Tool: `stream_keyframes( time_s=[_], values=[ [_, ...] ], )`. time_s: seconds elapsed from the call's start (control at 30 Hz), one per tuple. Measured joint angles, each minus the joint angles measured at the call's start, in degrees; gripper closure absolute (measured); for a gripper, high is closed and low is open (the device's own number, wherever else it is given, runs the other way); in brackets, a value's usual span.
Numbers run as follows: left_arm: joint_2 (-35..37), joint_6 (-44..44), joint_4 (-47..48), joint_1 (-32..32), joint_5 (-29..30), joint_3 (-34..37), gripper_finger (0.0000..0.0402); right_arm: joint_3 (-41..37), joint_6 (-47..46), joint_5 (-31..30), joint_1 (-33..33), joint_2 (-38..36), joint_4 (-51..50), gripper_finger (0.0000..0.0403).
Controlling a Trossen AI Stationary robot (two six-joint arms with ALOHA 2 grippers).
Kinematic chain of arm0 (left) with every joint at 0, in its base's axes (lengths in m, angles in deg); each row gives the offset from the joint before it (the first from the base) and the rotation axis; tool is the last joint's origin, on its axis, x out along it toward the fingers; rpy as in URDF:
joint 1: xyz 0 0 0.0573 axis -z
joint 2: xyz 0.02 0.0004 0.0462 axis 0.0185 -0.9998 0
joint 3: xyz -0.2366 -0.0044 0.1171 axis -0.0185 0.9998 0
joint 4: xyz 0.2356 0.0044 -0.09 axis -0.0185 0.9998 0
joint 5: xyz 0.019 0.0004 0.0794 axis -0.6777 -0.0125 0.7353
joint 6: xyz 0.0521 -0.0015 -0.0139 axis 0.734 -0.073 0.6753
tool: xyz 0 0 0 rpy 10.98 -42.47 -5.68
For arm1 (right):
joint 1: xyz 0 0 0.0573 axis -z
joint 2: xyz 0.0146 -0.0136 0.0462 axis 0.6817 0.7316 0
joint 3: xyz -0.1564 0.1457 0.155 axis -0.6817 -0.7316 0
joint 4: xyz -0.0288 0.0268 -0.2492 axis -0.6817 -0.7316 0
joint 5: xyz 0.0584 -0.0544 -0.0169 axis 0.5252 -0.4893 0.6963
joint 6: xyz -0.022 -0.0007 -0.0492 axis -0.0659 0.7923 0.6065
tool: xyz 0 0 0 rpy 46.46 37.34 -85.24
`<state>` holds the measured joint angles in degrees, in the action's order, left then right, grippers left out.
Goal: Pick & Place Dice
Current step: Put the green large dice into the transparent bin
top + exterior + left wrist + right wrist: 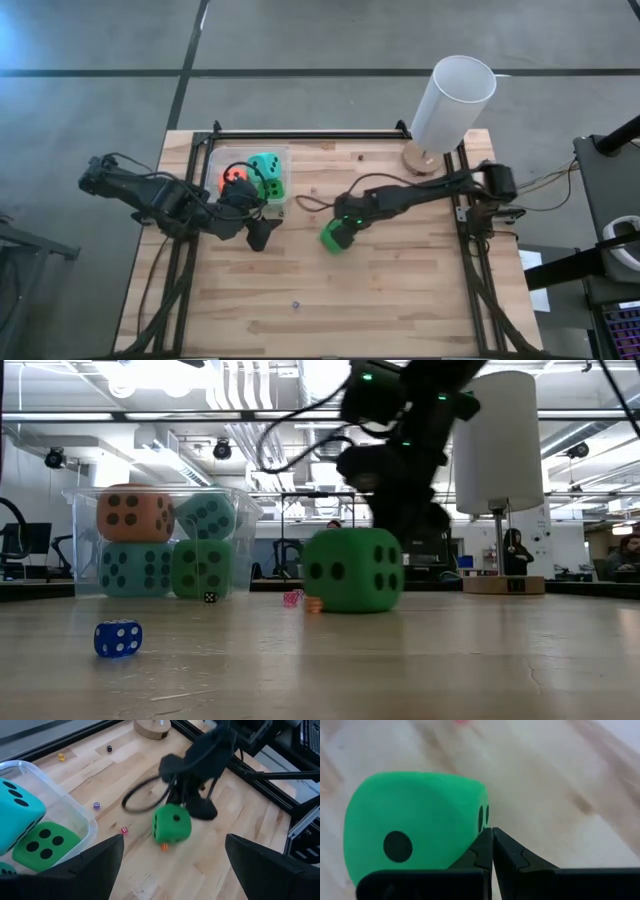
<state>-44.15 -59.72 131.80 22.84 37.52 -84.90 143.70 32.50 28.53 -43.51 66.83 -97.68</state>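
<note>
Beside right gripper (492, 837) (fingers closed), green die (415, 827); no legible writing

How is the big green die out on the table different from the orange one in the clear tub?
The green die sits alone on the bare wooden table, while the orange die is inside the clear tub. The green die rests on the tabletop; the orange die is stacked on a teal die. The right gripper, shut, is against the green die; no gripper touches the orange die. Both are soft-looking cubes with black pips, similar in size.

Right gripper (492, 840) fingers pressed together, touching the side of a green die (415, 827) resting on the wooden worktop (560, 785).
</note>
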Motion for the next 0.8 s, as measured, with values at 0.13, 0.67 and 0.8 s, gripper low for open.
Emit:
stream_keyframes(
  time_s=[0.13,0.67,0.8],
  values=[
    [0.0,0.4,-0.1,0.0,0.0,0.0,0.0046,7.5,3.6,1.3,-1.3,5.9,-0.2,0.0394],
    [0.0,1.0,-0.2,0.0,-0.1,0.0,0.0048,17.5,9.6,-3.3,-2.6,7.7,-7.0,0.0394],
    [0.0,1.1,-0.2,0.0,-0.1,0.0,0.0050,15.3,9.6,-6.0,-2.6,2.3,-8.4,0.0394]
  ],
)
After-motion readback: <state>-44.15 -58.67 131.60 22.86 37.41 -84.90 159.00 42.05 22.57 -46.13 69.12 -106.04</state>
